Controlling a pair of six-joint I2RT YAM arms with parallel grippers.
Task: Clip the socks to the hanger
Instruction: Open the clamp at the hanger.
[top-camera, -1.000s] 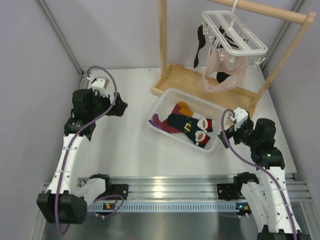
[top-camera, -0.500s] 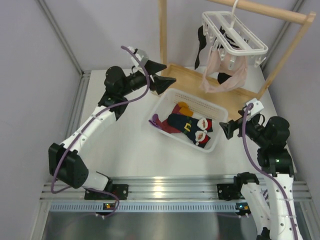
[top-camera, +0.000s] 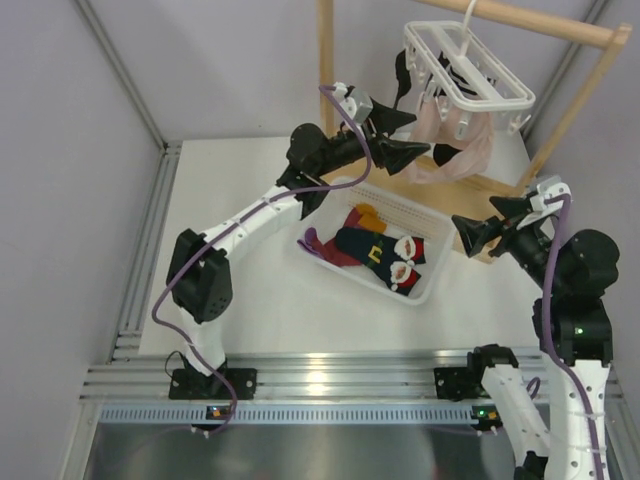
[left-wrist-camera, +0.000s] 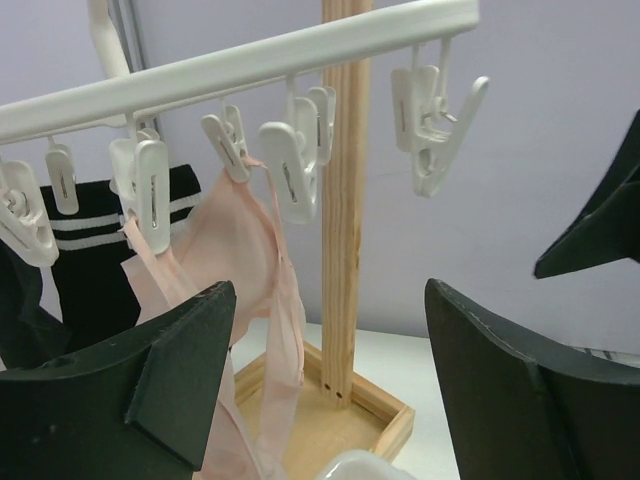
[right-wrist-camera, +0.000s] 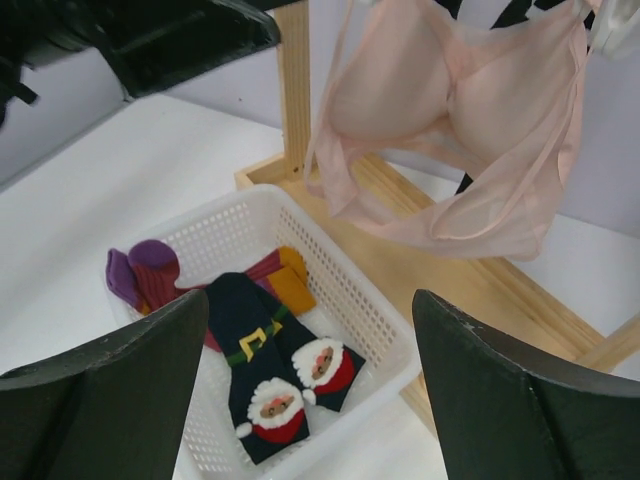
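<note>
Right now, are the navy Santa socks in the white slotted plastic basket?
Yes, the navy Santa socks lie inside the white slotted plastic basket.

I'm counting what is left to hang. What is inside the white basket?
In the basket: navy Santa socks lying over maroon socks with orange tips. The navy ones cover the maroon socks' middles; anything beneath cannot be seen.

two santa socks (right-wrist-camera: 248, 322), two maroon socks (right-wrist-camera: 150, 270), one basket (right-wrist-camera: 368, 318), one hanger (left-wrist-camera: 250, 62), one wooden rack (left-wrist-camera: 345, 250)
</note>
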